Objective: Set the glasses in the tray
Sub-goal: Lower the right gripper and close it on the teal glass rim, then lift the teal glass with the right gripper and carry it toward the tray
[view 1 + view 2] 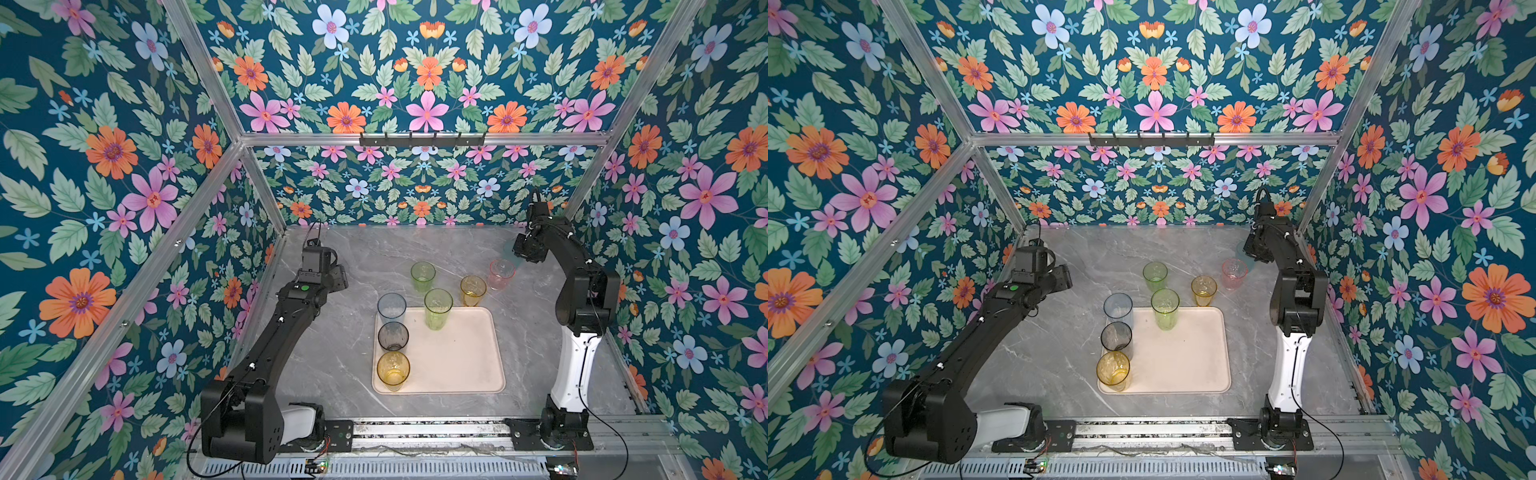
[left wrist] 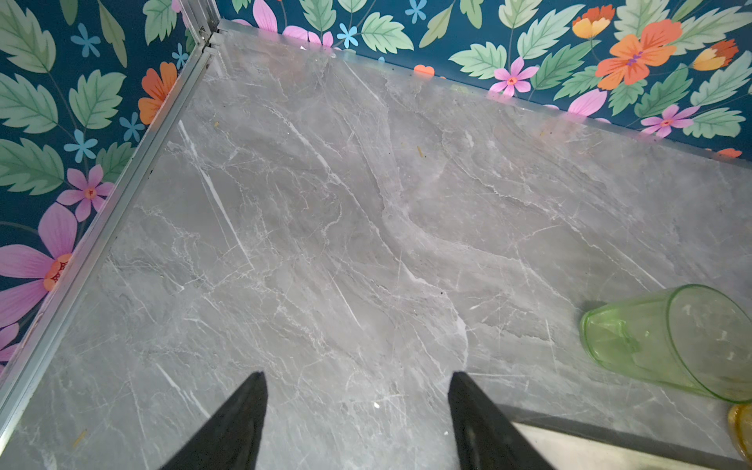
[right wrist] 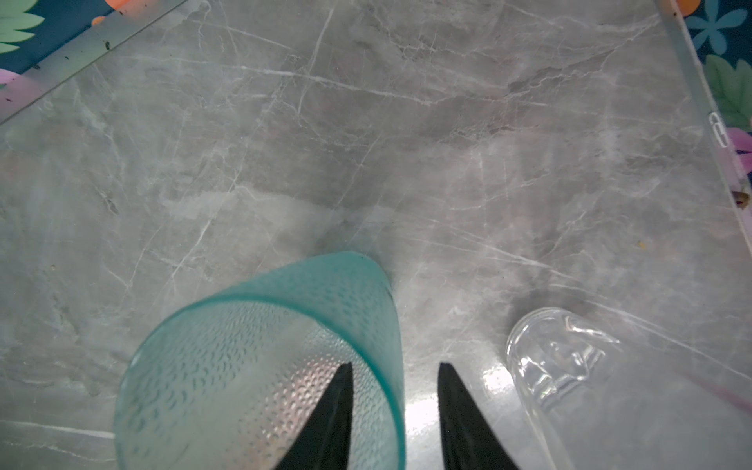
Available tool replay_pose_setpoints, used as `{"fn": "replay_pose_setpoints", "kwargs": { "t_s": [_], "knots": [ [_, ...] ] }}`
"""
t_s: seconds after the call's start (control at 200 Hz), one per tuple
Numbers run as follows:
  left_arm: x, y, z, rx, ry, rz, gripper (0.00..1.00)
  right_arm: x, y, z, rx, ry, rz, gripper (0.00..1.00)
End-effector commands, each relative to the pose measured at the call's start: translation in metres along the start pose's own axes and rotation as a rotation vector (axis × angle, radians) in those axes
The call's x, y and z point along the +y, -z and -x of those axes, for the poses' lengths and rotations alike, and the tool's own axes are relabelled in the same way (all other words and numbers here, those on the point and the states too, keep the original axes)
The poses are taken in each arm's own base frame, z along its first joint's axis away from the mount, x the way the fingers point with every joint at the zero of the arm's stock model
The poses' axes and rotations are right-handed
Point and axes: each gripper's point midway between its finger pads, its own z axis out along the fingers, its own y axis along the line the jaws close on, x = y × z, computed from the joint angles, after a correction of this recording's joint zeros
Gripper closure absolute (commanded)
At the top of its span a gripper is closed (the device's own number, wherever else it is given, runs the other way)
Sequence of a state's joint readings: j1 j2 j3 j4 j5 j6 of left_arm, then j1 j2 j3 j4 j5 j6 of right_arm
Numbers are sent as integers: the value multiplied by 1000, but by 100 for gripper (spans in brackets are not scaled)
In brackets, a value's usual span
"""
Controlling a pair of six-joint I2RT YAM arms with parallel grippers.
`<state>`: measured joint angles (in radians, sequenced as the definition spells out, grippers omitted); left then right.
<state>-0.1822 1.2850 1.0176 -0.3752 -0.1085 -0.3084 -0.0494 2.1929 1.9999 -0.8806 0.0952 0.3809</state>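
The beige-pink tray [image 1: 457, 357] [image 1: 1183, 361] lies mid-table. A blue glass [image 1: 391, 308], a smoke grey glass [image 1: 393, 336] and a yellow glass [image 1: 393, 370] stand along its left side, and a tall yellow-green glass [image 1: 437, 309] stands at its far edge. Beyond the tray stand a green glass [image 1: 422, 276] [image 2: 667, 342], an amber glass [image 1: 473, 290] and a pink glass [image 1: 501, 274]. My right gripper [image 1: 524, 254] [image 3: 394, 366] is open at the far right, straddling the wall of a teal glass [image 3: 260, 358], one finger inside, with gaps either side. My left gripper [image 2: 358, 374] is open and holds nothing.
A clear glass [image 3: 557, 358] stands close beside the teal one, near the right wall's metal rail [image 3: 691, 61]. The left gripper [image 1: 338, 276] hovers over bare marble at the far left, near the corner post [image 2: 195, 49]. Floral walls enclose the table.
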Motion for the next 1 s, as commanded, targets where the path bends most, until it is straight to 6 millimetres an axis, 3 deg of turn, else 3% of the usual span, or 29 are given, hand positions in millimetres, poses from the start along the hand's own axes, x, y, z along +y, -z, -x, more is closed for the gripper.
{"fn": "replay_pose_setpoints", "kwargs": {
  "t_s": [0.0, 0.465, 0.995],
  "knots": [
    [1, 1, 3, -12, -7, 4, 27, -4, 1, -6, 25, 17, -17, 67],
    [1, 0, 1, -6, -7, 4, 27, -6, 2, -6, 21, 38, -31, 79],
    [-1, 3, 5, -22, -14, -6, 27, -11, 24, 0, -17, 92, -41, 95]
  ]
}}
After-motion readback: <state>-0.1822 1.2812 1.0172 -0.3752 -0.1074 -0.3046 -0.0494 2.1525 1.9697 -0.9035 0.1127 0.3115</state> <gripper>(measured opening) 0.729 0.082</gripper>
